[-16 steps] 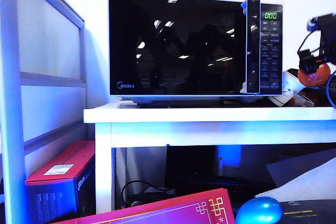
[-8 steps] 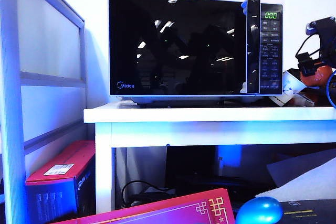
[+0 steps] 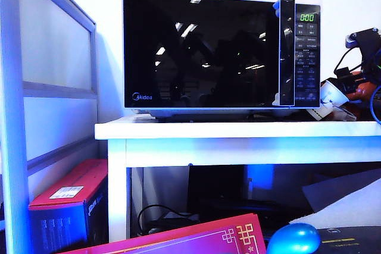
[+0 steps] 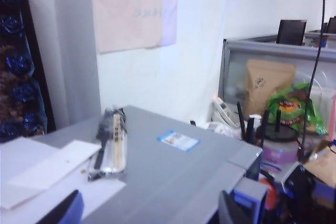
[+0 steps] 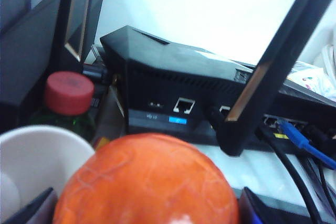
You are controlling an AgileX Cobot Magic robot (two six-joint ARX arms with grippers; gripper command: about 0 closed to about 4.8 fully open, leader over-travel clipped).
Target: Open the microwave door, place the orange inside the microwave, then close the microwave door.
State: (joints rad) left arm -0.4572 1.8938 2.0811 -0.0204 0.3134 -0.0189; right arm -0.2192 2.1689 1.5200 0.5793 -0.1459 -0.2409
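Note:
The microwave (image 3: 220, 52) stands on a white table with its glossy black door (image 3: 199, 52) shut. To the right of its button panel, my right gripper (image 3: 360, 81) is shut on the orange (image 3: 364, 94), just above the clutter there. In the right wrist view the orange (image 5: 147, 182) fills the gap between the two fingers of that gripper (image 5: 147, 211). My left gripper (image 4: 149, 213) hovers over the microwave's grey top (image 4: 173, 177), open, with nothing between its fingers.
A white paper cup (image 5: 31, 156), a red-capped green bottle (image 5: 68, 95) and a black router (image 5: 178, 87) with antennas and cables crowd around the orange. Paper sheets and a wrapped packet (image 4: 113, 142) lie on the microwave's top. Left of the table (image 3: 238, 130) stands a red box (image 3: 68, 200), and in front of the table lies a blue egg (image 3: 293, 239).
My right gripper has sunk and shifted slightly right with the orange, which now sits lower among the clutter. The microwave door has stayed shut.

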